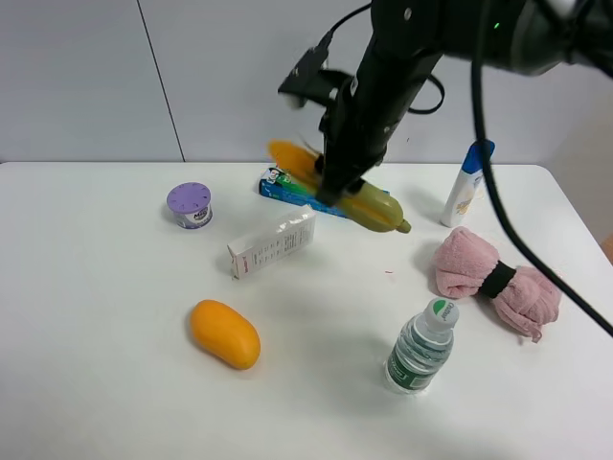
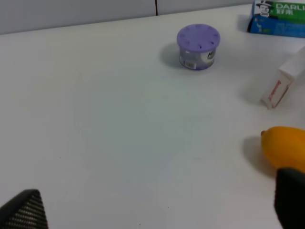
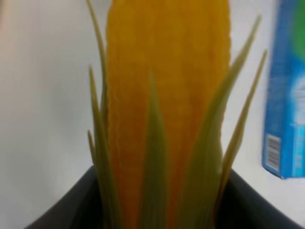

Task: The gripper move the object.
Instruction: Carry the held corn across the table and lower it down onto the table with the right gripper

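Corn cob (image 1: 375, 208) clamped at mid-length in the right end effector (image 1: 335, 187), just beside the blue box (image 1: 283, 185); left end effector (image 2: 157, 207) spread wide.

The right arm (image 1: 388, 81) slants down, right pincer (image 1: 333, 190) clamped; left pincer (image 2: 157, 205) gapes wide.

Two bottles (image 1: 421, 347) (image 1: 467, 182), two boxes (image 1: 273, 242) (image 1: 283, 185), one corn cob (image 1: 375, 207), mango (image 1: 224, 333), tub (image 1: 190, 204), towel (image 1: 460, 264).
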Controlling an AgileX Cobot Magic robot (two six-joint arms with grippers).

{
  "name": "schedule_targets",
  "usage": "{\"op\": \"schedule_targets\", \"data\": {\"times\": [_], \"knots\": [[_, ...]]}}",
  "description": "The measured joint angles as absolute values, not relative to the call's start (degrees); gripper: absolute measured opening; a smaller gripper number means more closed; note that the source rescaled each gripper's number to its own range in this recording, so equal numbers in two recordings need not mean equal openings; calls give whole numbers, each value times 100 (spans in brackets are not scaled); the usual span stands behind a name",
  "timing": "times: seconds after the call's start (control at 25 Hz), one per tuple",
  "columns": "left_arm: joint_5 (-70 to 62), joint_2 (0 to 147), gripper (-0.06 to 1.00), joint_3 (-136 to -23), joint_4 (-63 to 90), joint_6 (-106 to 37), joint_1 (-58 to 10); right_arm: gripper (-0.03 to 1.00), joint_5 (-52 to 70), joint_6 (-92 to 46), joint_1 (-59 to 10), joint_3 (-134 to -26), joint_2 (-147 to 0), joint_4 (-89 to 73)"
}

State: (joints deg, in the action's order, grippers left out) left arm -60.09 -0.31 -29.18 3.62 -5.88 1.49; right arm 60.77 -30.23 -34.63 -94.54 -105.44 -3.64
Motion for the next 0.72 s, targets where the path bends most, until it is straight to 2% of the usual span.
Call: {"op": "schedule_targets", "data": {"times": [0.2,0.32,0.72], "knots": [[-6009,-31,100,-2918,362,-588,149,0,6093,-773,-3571,-9878,-10248,-397],[-6009,-31,100,-2918,362,-588,149,0,5985,121,-3752,-9893,-10194,-677],[-6009,-31,100,-2918,362,-588,149,0,5181,634,-4257,-9903,-10281,-1068]]}}
